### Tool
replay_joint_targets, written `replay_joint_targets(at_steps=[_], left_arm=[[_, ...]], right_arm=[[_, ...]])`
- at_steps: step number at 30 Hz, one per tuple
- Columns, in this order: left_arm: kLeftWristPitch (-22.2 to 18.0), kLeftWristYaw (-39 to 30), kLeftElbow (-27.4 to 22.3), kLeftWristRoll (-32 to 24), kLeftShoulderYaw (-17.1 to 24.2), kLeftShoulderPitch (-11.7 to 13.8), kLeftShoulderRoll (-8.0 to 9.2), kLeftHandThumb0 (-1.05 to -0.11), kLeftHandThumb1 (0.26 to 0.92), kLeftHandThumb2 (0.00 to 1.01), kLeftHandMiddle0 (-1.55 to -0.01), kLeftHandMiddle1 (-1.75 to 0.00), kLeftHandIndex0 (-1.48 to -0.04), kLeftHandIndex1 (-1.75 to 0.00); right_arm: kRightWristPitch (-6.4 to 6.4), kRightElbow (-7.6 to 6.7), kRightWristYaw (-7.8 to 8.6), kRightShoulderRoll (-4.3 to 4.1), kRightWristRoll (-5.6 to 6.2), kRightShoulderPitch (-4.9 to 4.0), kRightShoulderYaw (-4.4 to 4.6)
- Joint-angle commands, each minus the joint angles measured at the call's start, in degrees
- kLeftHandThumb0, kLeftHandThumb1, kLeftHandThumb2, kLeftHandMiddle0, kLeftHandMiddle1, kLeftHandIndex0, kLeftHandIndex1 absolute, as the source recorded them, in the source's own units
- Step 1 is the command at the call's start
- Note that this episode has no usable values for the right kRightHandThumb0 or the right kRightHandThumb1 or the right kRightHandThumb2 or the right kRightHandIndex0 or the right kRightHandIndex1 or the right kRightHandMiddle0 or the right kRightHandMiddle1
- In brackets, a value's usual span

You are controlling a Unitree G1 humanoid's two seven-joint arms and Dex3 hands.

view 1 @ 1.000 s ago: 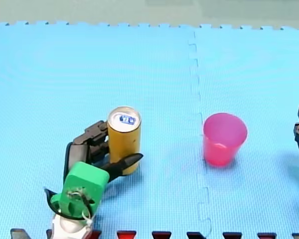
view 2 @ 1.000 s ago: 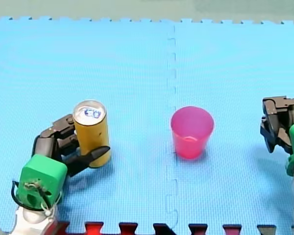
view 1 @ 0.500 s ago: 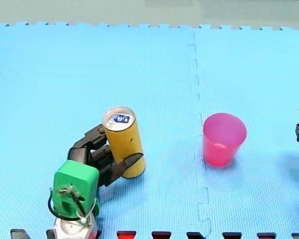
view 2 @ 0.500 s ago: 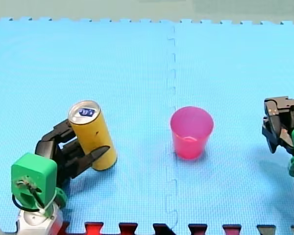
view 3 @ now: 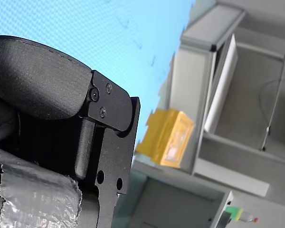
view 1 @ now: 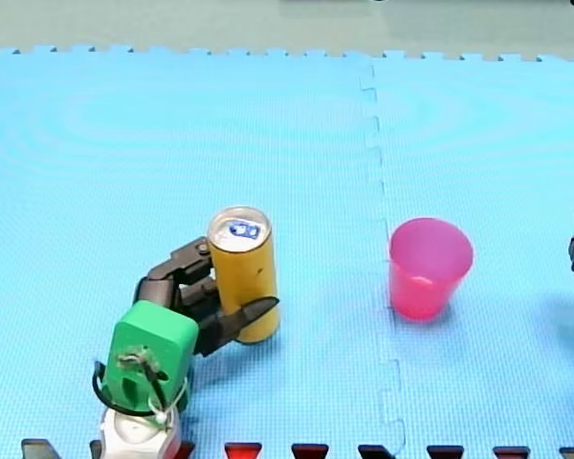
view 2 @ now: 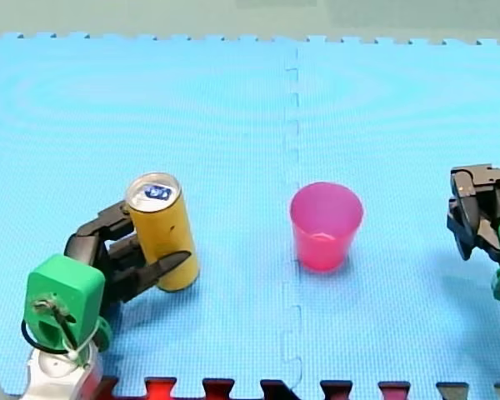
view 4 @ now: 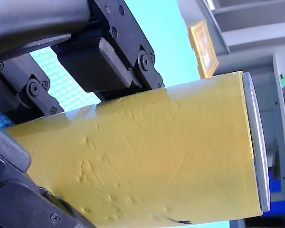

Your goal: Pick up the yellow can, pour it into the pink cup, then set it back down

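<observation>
The yellow can (view 1: 242, 278) stands almost upright on the blue mat, left of centre, its silver top facing up. My left hand (view 1: 217, 304) is shut on it, with black fingers behind the can and the thumb across its lower front. In the second wrist view the can (view 4: 147, 156) lies between those fingers (view 4: 104, 57). The pink cup (view 1: 430, 267) stands upright and apart, to the right of the can. My right hand (view 2: 477, 212) is at the mat's right edge, holding nothing.
A mat seam (view 1: 378, 191) runs from far to near between can and cup. Red pieces (view 2: 217, 388) line the near edge. The first wrist view shows a black finger (view 3: 47, 85), a yellow box (view 3: 166, 137) and grey shelving beyond the mat.
Half a second ago the can leaned with its top to the left; it is now back close to upright. My left wrist shifted slightly. The cup and my right hand stayed put.
</observation>
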Motion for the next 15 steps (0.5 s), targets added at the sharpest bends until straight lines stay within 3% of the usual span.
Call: replay_joint_targets(at_steps=[1, 3, 5, 8, 10, 15], left_arm=[[0.3, 4.0, 0.5, 2.5, -1.4, 0.7, 0.85, -0.485, 0.716, 0.00, -0.81, 0.00, -0.81, 0.00], [-0.4, 10.0, 0.3, 6.6, -3.8, 0.8, 1.73, -0.560, 0.720, 0.00, -0.76, 0.00, -0.77, 0.00], [-0.4, 14.8, 0.3, 10.1, -6.0, 0.7, 2.52, -0.682, 0.728, 0.00, -0.66, 0.00, -0.62, 0.00], [1.2, 18.9, 0.2, 14.0, -8.6, 0.4, 3.64, -0.882, 0.721, 0.00, -0.43, 0.00, -0.38, 0.00], [1.6, 20.2, 0.2, 15.2, -9.3, 0.4, 3.89, -0.999, 0.733, 0.01, -0.34, 0.00, -0.31, 0.00], [1.9, 19.4, 0.2, 14.6, -9.5, 0.2, 3.58, -1.047, 0.739, 0.01, -0.27, 0.00, -0.21, 0.00]], right_arm=[[-0.16, 0.14, -0.16, -0.18, 0.06, -0.38, -0.07], [-0.10, 0.17, -0.12, -0.20, 0.08, -0.45, -0.08], [-0.07, 0.22, -0.07, -0.23, 0.10, -0.51, -0.09], [-0.05, 0.29, -0.07, -0.24, 0.08, -0.57, -0.09], [-0.02, 0.31, -0.09, -0.23, 0.06, -0.61, -0.08], [0.11, 0.40, -0.13, -0.19, 0.02, -0.79, -0.05]])
